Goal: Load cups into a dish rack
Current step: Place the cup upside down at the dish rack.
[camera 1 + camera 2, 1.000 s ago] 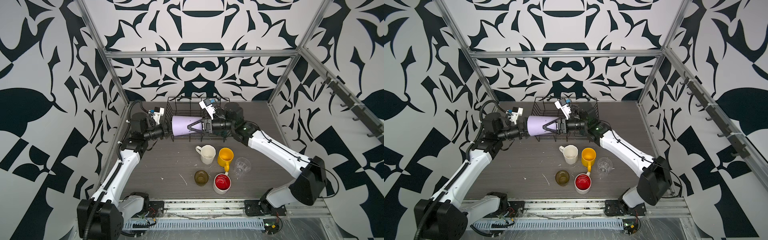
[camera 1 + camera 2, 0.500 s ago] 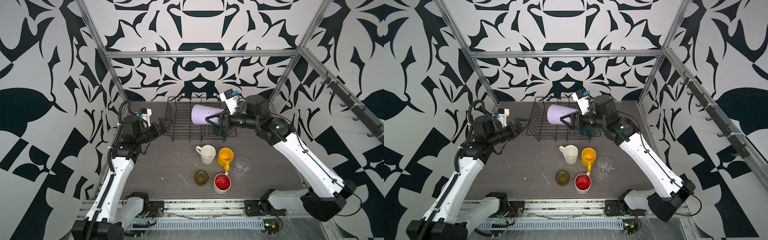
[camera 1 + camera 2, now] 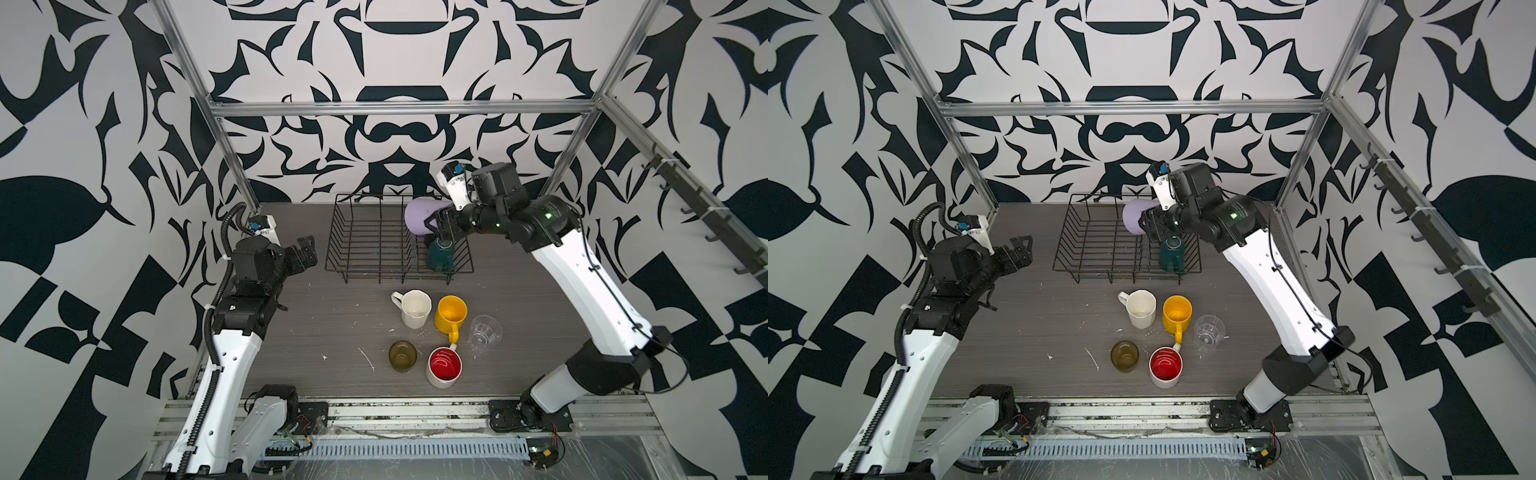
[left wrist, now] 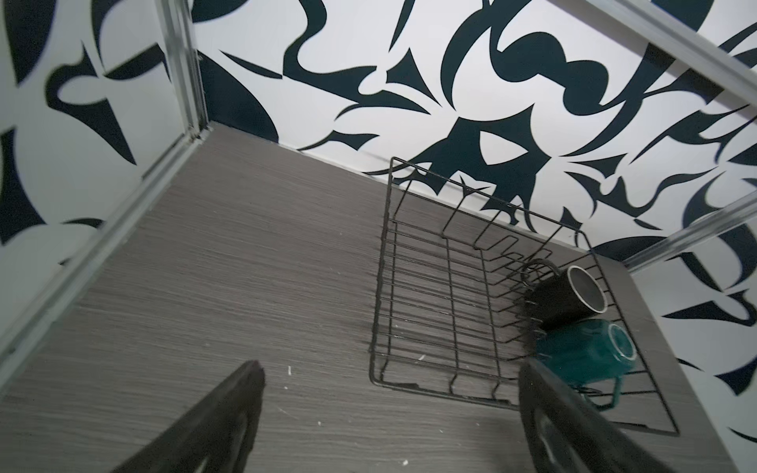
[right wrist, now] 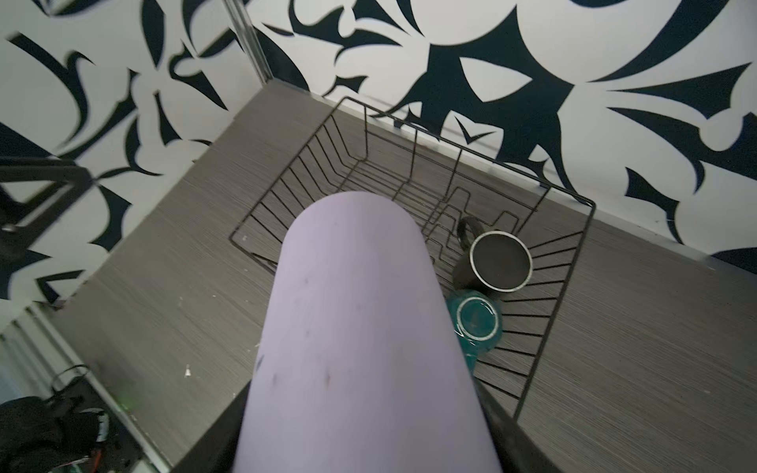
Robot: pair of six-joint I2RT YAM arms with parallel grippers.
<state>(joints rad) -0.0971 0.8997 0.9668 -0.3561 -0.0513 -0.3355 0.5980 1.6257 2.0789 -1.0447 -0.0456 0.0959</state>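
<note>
Room for moving is found mostly on the left part of the table (image 3: 332,316), where bare wood-grain surface lies between the left gripper (image 3: 308,251) and the dish rack (image 3: 374,245). The rack is set near the back wall, and its left half shows only bare wires. At the rack's right end a black mug (image 4: 565,295) and a dark-green mug (image 3: 440,254) are leaning close together, apparently touching, against the flared wires. In front of the rack, apart from its front edge, five cups are grouped upright: a white faceted mug (image 3: 415,309), a yellow mug (image 3: 451,313) just beside it, a clear glass (image 3: 484,332), an olive-brown glass (image 3: 402,356) and a white mug with red inside (image 3: 444,368). The lilac tumbler (image 3: 417,216) is held in the air over the right part of the rack, tilted nearly on its side, above the two mugs. It is clamped by the right gripper (image 3: 432,222), whose fingers are pressed on its sides. The left gripper is seen near the rack's left edge, apart from it, with its jaws spread wide and empty.
</note>
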